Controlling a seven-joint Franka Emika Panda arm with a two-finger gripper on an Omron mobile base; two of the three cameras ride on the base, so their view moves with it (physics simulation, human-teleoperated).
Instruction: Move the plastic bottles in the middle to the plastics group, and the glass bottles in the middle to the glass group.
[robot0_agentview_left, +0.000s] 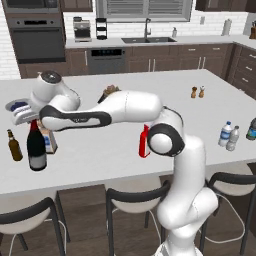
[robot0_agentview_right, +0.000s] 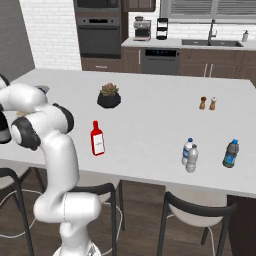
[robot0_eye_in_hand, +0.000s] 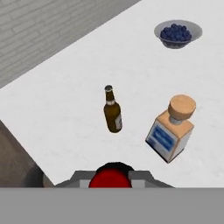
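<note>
Pincer (robot0_eye_in_hand: 111, 178) pinching tall dark wine bottle (robot0_agentview_left: 36, 146) by red foil neck; slim brown beer bottle (robot0_eye_in_hand: 112, 115) at 12 o'clock on white worktop (robot0_eye_in_hand: 78, 83).

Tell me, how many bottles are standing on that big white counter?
7. At the left end: wine bottle, brown beer bottle, square corked bottle. In the middle: red bottle. At the right end: two water bottles, dark blue-green bottle. The arm may hide more.
</note>
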